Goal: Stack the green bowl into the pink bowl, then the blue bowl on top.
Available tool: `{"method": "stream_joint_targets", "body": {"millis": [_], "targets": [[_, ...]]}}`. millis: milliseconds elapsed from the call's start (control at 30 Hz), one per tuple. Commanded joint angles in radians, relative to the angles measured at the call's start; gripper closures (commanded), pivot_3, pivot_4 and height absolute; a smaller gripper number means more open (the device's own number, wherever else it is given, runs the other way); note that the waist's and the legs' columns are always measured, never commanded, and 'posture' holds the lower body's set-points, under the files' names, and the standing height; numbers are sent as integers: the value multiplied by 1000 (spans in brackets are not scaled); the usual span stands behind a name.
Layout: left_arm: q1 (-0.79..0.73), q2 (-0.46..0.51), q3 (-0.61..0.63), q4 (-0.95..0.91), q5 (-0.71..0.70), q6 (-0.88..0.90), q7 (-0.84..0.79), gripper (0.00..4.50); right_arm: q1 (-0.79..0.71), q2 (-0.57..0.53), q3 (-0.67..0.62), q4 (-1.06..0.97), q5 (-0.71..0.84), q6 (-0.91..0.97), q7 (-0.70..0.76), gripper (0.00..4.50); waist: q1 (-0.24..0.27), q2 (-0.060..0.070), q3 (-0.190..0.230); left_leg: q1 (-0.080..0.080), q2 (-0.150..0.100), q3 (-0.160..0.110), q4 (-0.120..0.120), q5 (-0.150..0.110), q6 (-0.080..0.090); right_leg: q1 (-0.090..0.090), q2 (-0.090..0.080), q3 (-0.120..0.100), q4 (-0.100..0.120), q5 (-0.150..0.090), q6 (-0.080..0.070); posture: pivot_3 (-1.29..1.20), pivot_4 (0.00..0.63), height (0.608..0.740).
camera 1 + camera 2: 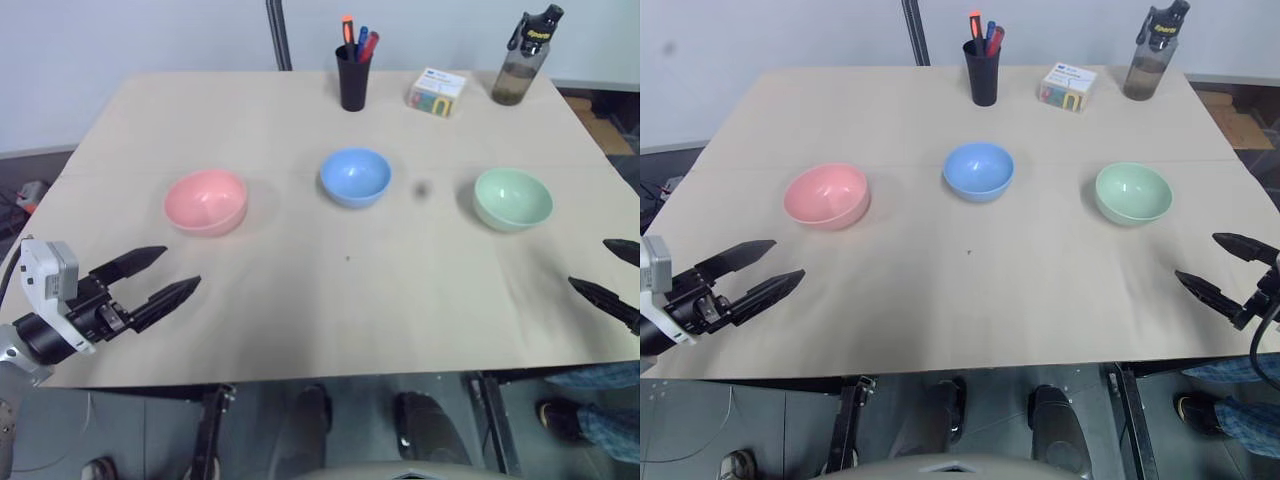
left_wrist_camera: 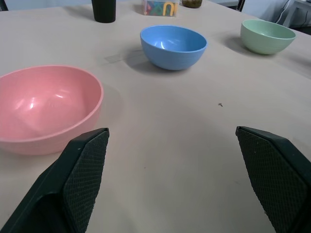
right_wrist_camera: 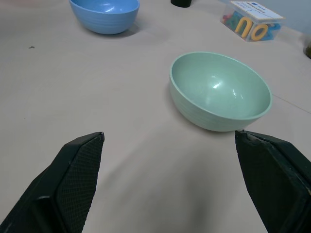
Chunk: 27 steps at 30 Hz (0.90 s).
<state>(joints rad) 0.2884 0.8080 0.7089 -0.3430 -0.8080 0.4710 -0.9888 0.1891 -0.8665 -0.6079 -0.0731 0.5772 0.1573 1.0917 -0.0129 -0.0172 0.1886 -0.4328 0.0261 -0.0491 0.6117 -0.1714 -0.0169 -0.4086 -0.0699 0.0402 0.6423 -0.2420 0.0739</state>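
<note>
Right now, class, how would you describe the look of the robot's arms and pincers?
Each pincer has two black tapered fingers with cross-hatched inner pads. The left pincer sits on a black wrist with a white-grey block; the right pincer trails a black cable.

Black two-fingered tools on grey and white wrists

The left tool (image 1: 167, 275) has two long, tapering black fingers (image 2: 82, 179) with cross-hatched textured pads, mounted on a black body with a white boxy housing and grey wrist joint; the right tool (image 1: 1228, 265) shows matching pointed black fingers and a black cable.
</note>
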Motion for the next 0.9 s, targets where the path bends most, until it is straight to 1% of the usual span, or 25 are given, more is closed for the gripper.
{"method": "stream_joint_targets", "body": {"millis": [33, 133, 367, 433, 533, 633, 733, 800, 900], "targets": [[-15, 5, 6, -6, 7, -16, 1, 78, -25, -14, -7, -45, 15, 16, -8, 0, 0, 0, 0, 0, 0, 0, 0, 0, 0, 0, 0, 0, 0, 0, 0, 0, 150, 740], [-50, -10, -35, -8, 13, -3, 40, 78, -48, 2, 41, -92, 13, 34, -26, 0, -1, 0, 0, 1, 0, 1, 1, 0, 0, 0, 0, 1, 0, 0, 0, 0, 150, 740], [-60, -15, -61, -45, 58, -12, 85, 78, -68, 14, 69, -107, 5, 43, -38, 0, 0, -1, 0, 1, 0, 2, 2, 0, 0, 0, 0, 2, 1, 0, 0, 0, 150, 740], [-58, -16, -76, -59, 98, -23, 117, 78, -81, 19, 89, -114, 7, 44, -42, 0, 0, -1, 0, 1, 0, 2, 2, 0, 0, 0, 0, 2, 1, 0, 0, 0, 150, 740], [-52, -11, -117, -92, 198, -44, 179, 78, -111, 40, 140, -142, 6, 43, -54, 0, -1, -1, 0, 1, 0, 2, 2, 0, 0, 0, 0, 2, 1, 0, 0, 0, 150, 740], [-67, 2, -156, -134, 254, -14, 246, 78, -158, 74, 214, -191, 20, 59, -70, 0, -3, -1, 0, 2, 0, 2, 2, 0, 0, 1, 1, 3, 1, 0, 0, 0, 150, 740], [-136, 71, -228, -192, 384, 162, 428, 78, -225, 128, 319, -247, 23, 67, -80, 0, -2, -1, 0, 2, 0, 1, 3, 0, 0, 0, 2, 3, 4, 1, 1, 0, 150, 740], [-199, 130, -303, -205, 462, 222, 481, 78, -286, 177, 407, -264, -7, 54, -90, 0, -1, -2, 0, 2, 0, 0, 3, 0, 0, 0, 2, 3, 5, 1, 1, 0, 150, 740], [-302, 227, -450, -203, 570, 335, 534, 78, -386, 264, 547, -267, -55, 38, -98, 0, -3, -3, -1, 2, 0, 0, 3, 0, 0, 0, 4, 3, 5, 1, 1, 0, 150, 740]]}}
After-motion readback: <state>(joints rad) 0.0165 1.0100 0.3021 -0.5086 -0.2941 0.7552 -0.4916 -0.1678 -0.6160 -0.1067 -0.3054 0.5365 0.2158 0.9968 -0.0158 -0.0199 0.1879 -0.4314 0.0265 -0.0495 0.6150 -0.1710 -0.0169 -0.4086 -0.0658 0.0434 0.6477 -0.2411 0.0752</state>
